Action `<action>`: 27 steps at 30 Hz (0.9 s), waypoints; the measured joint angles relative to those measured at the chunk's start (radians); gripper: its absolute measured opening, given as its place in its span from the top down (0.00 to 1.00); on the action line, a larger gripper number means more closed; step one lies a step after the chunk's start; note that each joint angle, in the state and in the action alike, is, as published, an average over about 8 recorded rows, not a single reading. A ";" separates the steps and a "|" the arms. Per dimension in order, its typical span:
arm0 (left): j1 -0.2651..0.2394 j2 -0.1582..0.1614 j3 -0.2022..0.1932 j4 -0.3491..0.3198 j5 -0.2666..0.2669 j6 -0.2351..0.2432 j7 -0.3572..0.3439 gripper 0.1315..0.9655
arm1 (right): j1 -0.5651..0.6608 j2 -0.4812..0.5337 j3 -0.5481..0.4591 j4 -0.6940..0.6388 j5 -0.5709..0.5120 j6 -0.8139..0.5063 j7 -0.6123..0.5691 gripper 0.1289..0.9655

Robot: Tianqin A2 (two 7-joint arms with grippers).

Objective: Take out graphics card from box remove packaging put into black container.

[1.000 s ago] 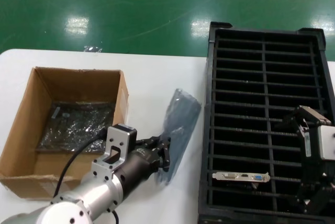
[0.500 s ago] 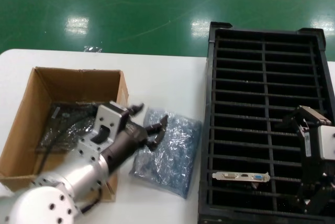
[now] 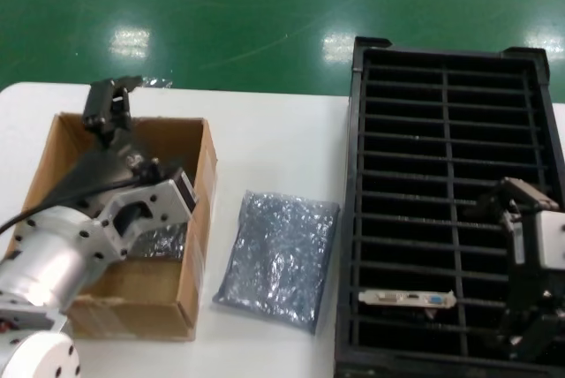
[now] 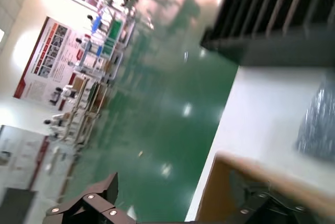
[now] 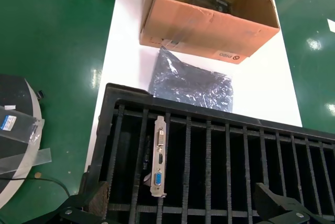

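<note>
Silvery bubble-wrap packaging (image 3: 281, 259) lies flat on the white table (image 3: 265, 139), released, between the box (image 3: 196, 245) and the black container (image 3: 353, 219). Graphics card (image 3: 407, 298) stands in a near slot of the black container, silver bracket up, blue port visible. Left gripper (image 3: 109, 106) hangs over the far rim of the box, fingers spread, holding nothing. Another wrapped item (image 3: 163, 241) lies inside the box. Right gripper (image 5: 172, 214) hovers above the container near the card, fingers apart, empty.

Factory floor; glossy green floor (image 3: 265, 16), wall posters (image 4: 47, 59), distant racks (image 4: 104, 30), white table (image 3: 274, 139).
</note>
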 joint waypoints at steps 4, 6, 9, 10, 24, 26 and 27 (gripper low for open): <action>0.011 -0.001 -0.002 0.007 -0.021 -0.021 0.025 0.30 | -0.023 -0.014 0.012 -0.009 0.016 0.037 -0.015 0.00; 0.015 -0.004 0.000 0.017 -0.059 -0.036 0.026 0.24 | -0.040 -0.025 0.021 -0.015 0.029 0.066 -0.026 0.00; 0.024 -0.007 0.001 0.032 -0.113 -0.062 0.037 0.20 | -0.069 -0.043 0.037 -0.026 0.049 0.113 -0.045 0.00; 0.027 -0.009 0.001 0.037 -0.132 -0.071 0.041 0.18 | -0.080 -0.050 0.042 -0.030 0.057 0.130 -0.052 0.00; 0.079 -0.025 0.005 0.119 -0.419 -0.216 0.110 0.01 | -0.242 -0.149 0.128 -0.090 0.171 0.392 -0.157 0.00; 0.086 -0.027 0.005 0.130 -0.461 -0.237 0.120 0.00 | -0.266 -0.164 0.140 -0.099 0.187 0.431 -0.172 0.00; 0.090 -0.028 0.005 0.136 -0.482 -0.248 0.125 0.00 | -0.277 -0.171 0.146 -0.103 0.196 0.450 -0.180 0.00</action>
